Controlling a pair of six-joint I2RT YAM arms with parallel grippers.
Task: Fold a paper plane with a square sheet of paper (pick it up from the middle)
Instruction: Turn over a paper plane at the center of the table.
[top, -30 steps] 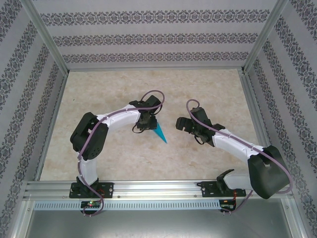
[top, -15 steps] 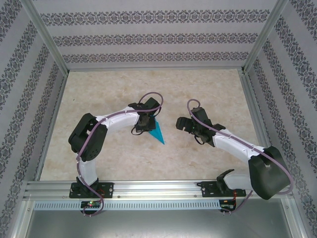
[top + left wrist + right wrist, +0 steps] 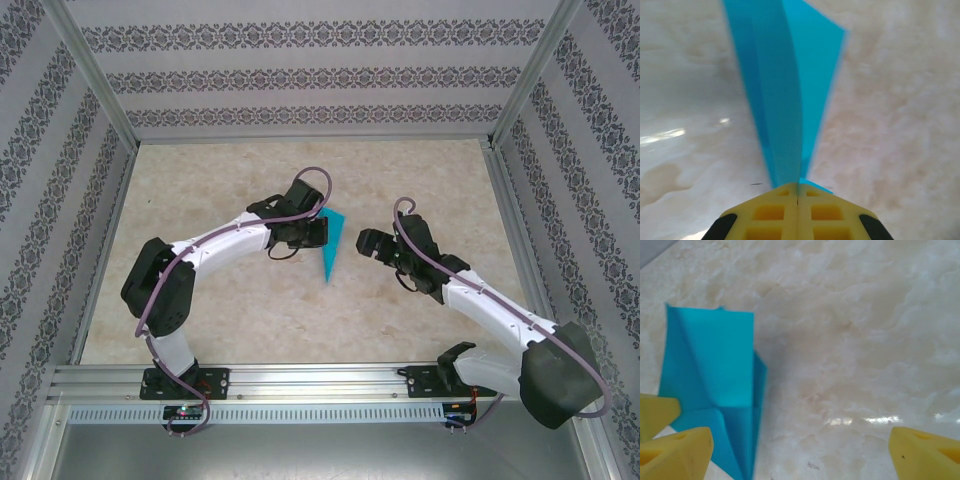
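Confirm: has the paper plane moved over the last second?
Yes. In the top view the paper plane, pinched in the shut left gripper, has shifted away from the near rail, toward the back of the table.

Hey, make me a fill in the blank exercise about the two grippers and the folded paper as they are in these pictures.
1. The left gripper is ____ on the paper plane.
2. The right gripper holds nothing, and its jaws stand ____.
3. In the top view, the paper plane sits ____ the two grippers.
4. The colour of the paper plane is ____.

Missing words: shut; open; between; blue
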